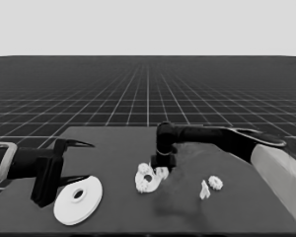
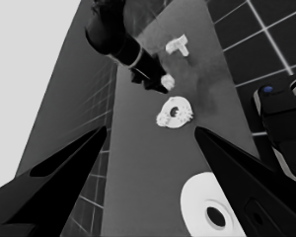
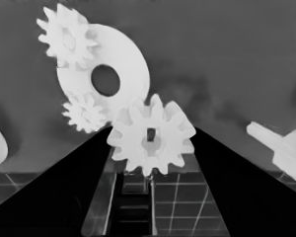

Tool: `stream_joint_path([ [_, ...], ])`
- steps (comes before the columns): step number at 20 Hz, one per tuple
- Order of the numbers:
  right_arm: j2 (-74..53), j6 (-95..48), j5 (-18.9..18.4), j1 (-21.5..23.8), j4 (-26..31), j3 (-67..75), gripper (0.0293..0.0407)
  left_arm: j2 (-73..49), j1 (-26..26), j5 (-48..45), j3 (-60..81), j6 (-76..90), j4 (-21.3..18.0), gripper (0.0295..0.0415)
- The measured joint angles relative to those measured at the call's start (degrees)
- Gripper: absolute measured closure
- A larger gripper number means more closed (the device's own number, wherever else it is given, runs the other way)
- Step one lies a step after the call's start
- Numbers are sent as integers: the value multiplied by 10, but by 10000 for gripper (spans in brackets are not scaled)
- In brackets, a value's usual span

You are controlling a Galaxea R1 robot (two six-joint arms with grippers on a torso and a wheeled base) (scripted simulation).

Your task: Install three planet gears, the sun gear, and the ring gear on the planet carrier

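- Head view: the right gripper (image 1: 162, 165) hangs over the middle of the table (image 1: 113, 148), its arm coming in from the right edge. Just below it lies the smaller round part (image 1: 147, 178), with two gears on its rim and a third gear (image 1: 161, 172) at the fingers, touching or just above that part's far-right edge — which of the two cannot be told here.
- Farther right on the table lie one more loose gear (image 1: 215, 182) and, just beside it, the thin white piece (image 1: 204, 190).
- The left gripper (image 1: 71, 160) waits at the table's left end; the larger round part (image 1: 79, 200) lies flat beneath its lower finger, not gripped.
- Left wrist view: the left gripper's (image 2: 150, 133) fingers stand wide apart, nothing between them. The larger round part (image 2: 207, 207) lies near one finger; the smaller round part (image 2: 175, 112) lies farther off, with the right arm reaching to it.
- Right wrist view: the right gripper (image 3: 151, 131) is clenched on a gear (image 3: 152, 136) — held between the two fingers, just at the edge of the smaller round part (image 3: 123, 64). Two gears sit on that part's rim: one (image 3: 66, 35) at one side, another (image 3: 85, 112) nearer the held gear.
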Motion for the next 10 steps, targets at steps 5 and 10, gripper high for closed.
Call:
stream_joint_path([
  [5,42,-53,8,5,7,-95,388,0,0,0,0,0,0,326],
  [10,53,-77,26,-54,-49,-134,387,0,0,0,0,0,0,326],
])
